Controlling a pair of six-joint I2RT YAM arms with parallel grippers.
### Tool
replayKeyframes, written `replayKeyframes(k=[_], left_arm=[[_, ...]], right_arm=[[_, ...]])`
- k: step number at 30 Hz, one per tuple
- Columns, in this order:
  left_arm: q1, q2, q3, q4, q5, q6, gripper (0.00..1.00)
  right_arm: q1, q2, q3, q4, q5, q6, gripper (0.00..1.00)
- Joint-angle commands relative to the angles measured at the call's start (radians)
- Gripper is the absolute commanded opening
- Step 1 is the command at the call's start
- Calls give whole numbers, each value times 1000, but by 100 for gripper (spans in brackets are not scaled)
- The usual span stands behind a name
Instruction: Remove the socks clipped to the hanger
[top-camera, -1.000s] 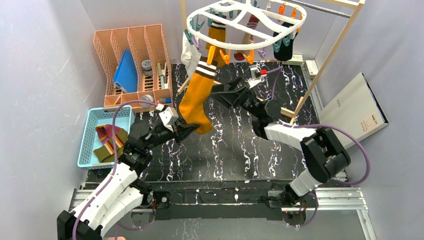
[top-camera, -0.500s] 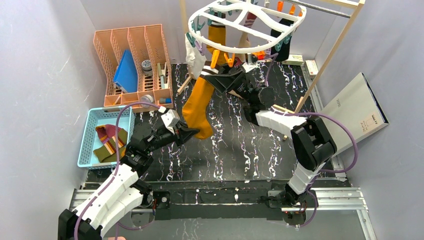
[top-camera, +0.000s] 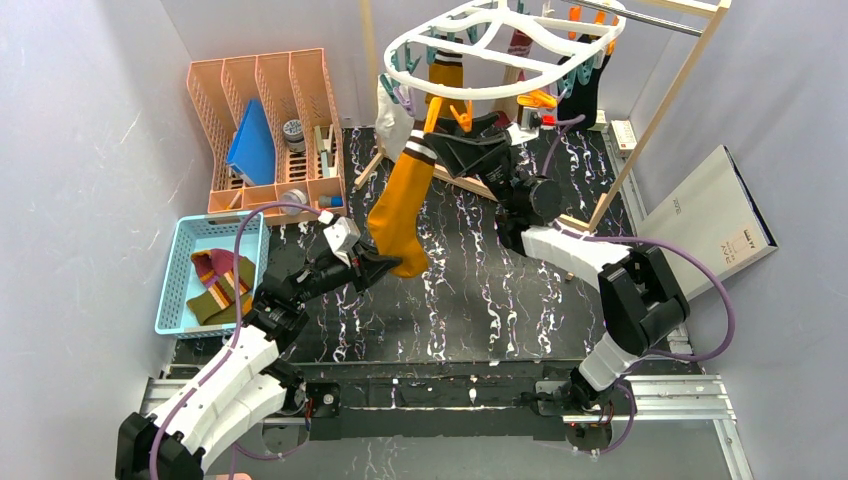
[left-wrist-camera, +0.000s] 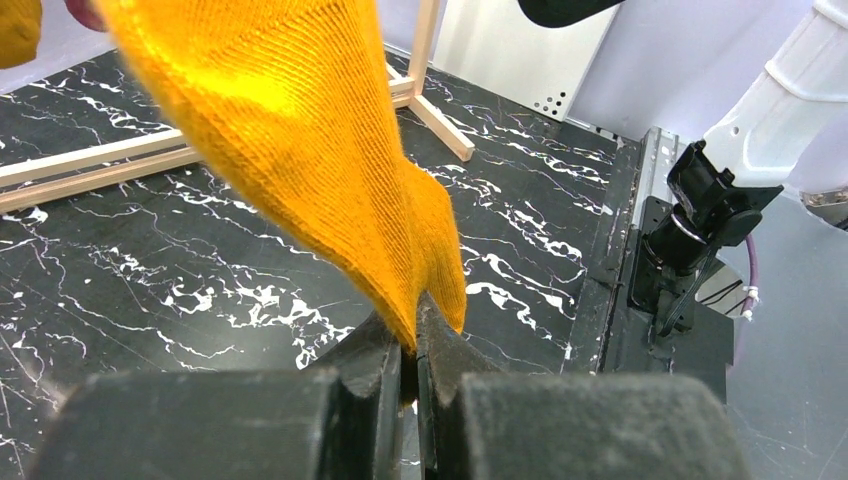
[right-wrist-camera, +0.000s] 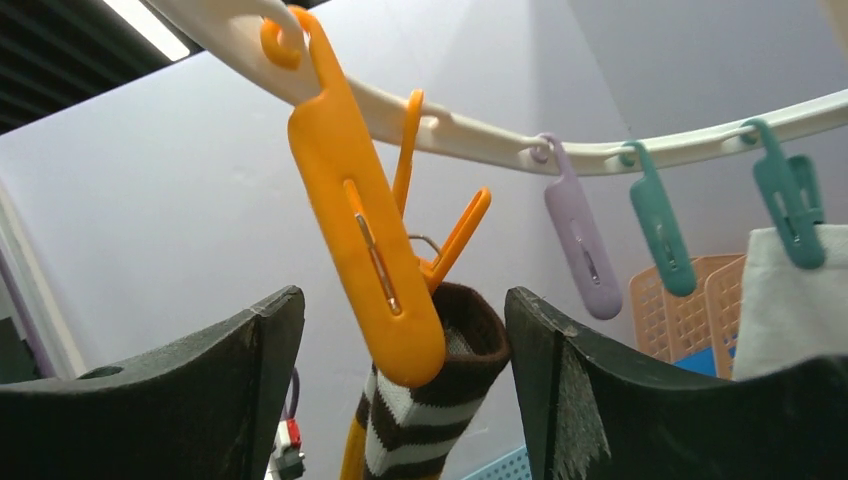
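Two pincers: left pincer (left-wrist-camera: 410, 350) clamped on mustard sock (top-camera: 400, 205) toe mid-frame, right pincer (right-wrist-camera: 400, 310) gaping astride its orange clip (right-wrist-camera: 365, 240) under upper-centre hanger (right-wrist-camera: 490, 143); tugging before clip releases could yank hanger sideways.

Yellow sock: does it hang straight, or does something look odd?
The sock hangs aslant, not straight down. The left gripper pinches its toe and draws it sideways, while its striped cuff is clipped to the hanger.
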Motion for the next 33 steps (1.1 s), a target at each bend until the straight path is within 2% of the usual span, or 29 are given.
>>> replayKeyframes(k=[1, 8, 19, 22, 27, 33], left_arm=[[-10, -3, -15, 12, 21, -13, 0], [-22, 15, -13, 27, 13, -24, 0], [-39, 17, -16, 25, -5, -29, 0], [-42, 21, -16, 26, -6, -29, 0], [-45, 28, -16, 24, -6, -29, 0], [-48, 33, -14, 18, -7, -25, 0]], right_arm=[[-4, -48, -17, 135, 132, -55, 81], [13, -20, 9, 154, 225, -47, 80], [28, 28, 49, 172, 265, -25, 77], [28, 34, 52, 176, 270, -24, 73], [28, 43, 64, 181, 272, -20, 56], [29, 57, 77, 187, 271, -6, 43]])
